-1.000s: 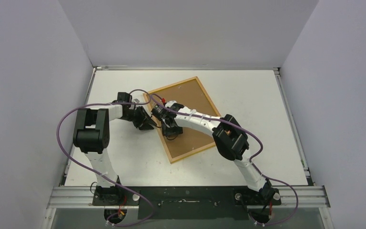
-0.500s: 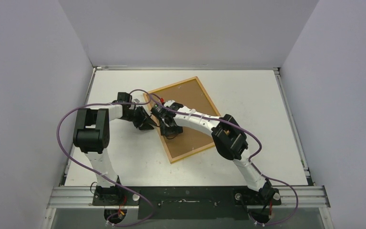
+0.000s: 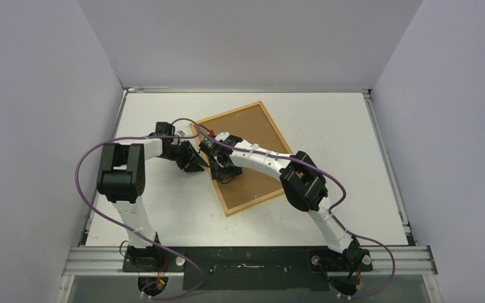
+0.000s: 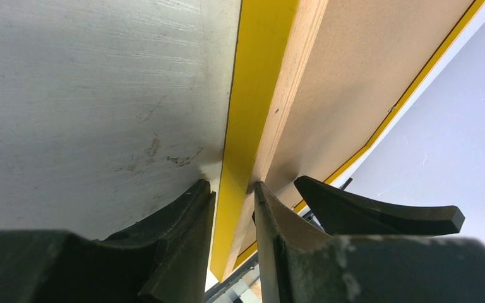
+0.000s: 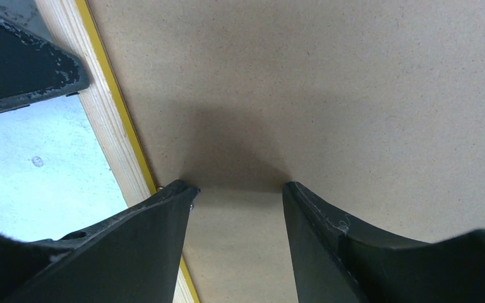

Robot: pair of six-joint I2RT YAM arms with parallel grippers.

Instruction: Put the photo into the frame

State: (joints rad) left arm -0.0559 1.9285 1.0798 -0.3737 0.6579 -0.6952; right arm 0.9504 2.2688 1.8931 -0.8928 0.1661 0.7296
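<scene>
The frame [image 3: 256, 201] lies back-up on the table, its light wood rim around the brown backing board [image 3: 246, 136]. My left gripper [image 3: 197, 163] is shut on the frame's left edge. In the left wrist view its fingers [image 4: 183, 240] pinch the yellow and wood rim [image 4: 256, 95] next to the board [image 4: 353, 82]. My right gripper [image 3: 224, 172] stands open over the board near that same edge. Its fingertips [image 5: 177, 189] rest on the brown surface [image 5: 322, 95], just inside the wood rim [image 5: 110, 132]. The photo is hidden.
The white table [image 3: 328, 126] is enclosed by grey walls on three sides. Purple cables [image 3: 85, 183] loop beside the left arm. A finger of the left gripper [image 5: 19, 69] shows at the top left of the right wrist view.
The right gripper's jaws have spread wider on the backing board and it has shifted slightly left. The left gripper keeps its hold and has not moved.
</scene>
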